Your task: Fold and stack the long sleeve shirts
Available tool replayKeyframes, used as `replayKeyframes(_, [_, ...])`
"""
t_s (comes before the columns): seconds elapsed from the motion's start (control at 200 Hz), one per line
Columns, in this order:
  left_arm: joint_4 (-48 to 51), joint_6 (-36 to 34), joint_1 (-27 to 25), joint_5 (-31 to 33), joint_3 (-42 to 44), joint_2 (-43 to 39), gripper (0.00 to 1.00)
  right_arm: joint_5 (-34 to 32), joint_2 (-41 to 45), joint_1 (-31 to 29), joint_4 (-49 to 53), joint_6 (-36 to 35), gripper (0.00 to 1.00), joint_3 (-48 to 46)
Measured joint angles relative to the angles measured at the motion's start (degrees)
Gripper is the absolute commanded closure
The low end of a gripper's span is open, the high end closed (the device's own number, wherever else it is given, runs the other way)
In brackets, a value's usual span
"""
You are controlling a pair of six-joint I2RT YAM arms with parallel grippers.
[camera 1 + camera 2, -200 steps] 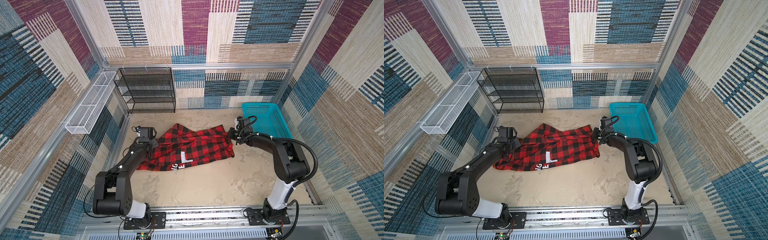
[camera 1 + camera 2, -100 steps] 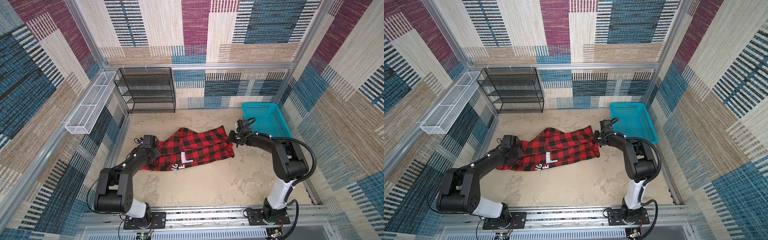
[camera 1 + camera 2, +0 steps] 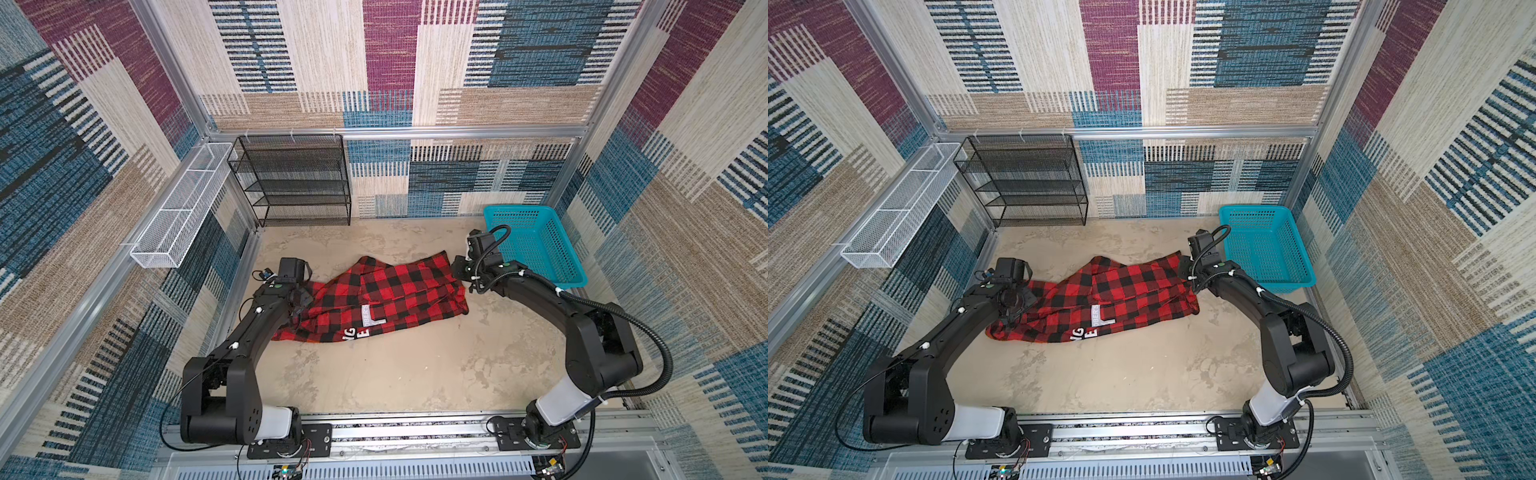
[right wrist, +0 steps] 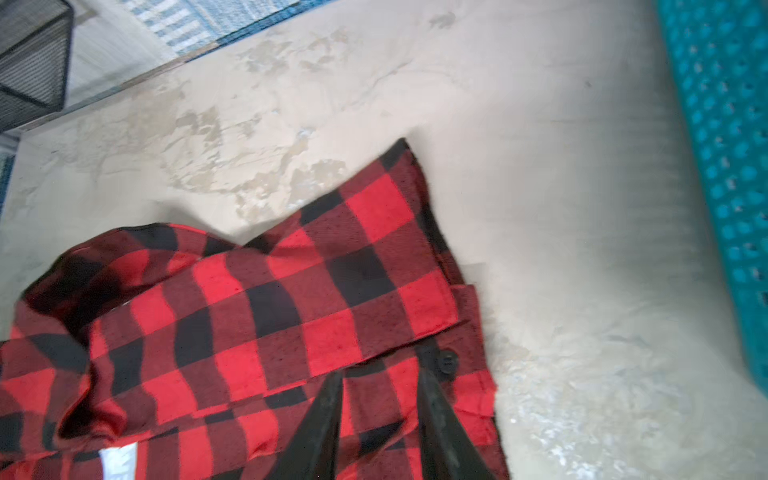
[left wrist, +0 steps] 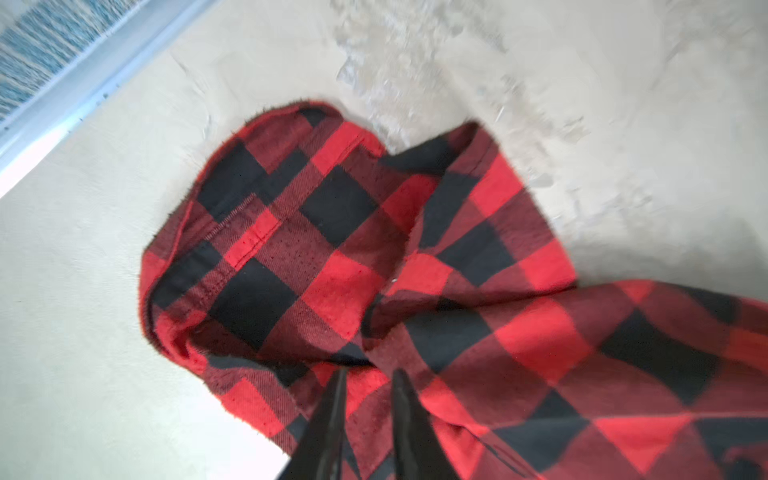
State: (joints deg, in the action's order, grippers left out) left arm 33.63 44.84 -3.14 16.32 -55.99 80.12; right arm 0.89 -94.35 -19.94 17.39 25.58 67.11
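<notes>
shirt [image 3: 374,299]: lying rumpled mid-worktop [image 3: 395,374], white lettering at its near edge | left pincer [image 5: 370,374]: fingers narrowly apart, over the shirt's left end | right pincer [image 4: 380,374]: fingers apart, over the shirt's right edge, beside the teal basket [image 3: 536,249]

I'm working in a lab test cell, not anybody's home: aluminium frame [image 3: 399,132], walls [image 3: 390,54] in patchwork carpet print, my left arm [image 3: 257,324] and right arm [image 3: 590,340] bolted to a rail [image 3: 415,430] along the front edge of the floor [image 3: 395,374], plus a black mesh rack [image 3: 299,183] and a teal basket [image 3: 536,245].
</notes>
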Motion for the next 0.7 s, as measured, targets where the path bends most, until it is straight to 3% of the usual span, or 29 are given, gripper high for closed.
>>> replayKeyframes(0.16, [-0.61, -0.02, 0.00, -3.37, -1.64, 0.94, 1.00, 3.58, -7.61, -1.53, -2.84, -0.61, 0.73, 7.63])
replayKeyframes(0.386, [-4.48, -0.02, 0.13, -6.93, -2.89, 12.33, 1.00, 8.94, -20.68, -1.99, -5.73, -0.59, 0.75, 13.64])
replayKeyframes(0.701, [-8.44, 0.15, 0.63, -5.68, -5.16, 19.61, 1.00, 8.98, -26.34, -1.81, -7.04, -0.07, 0.80, 12.66])
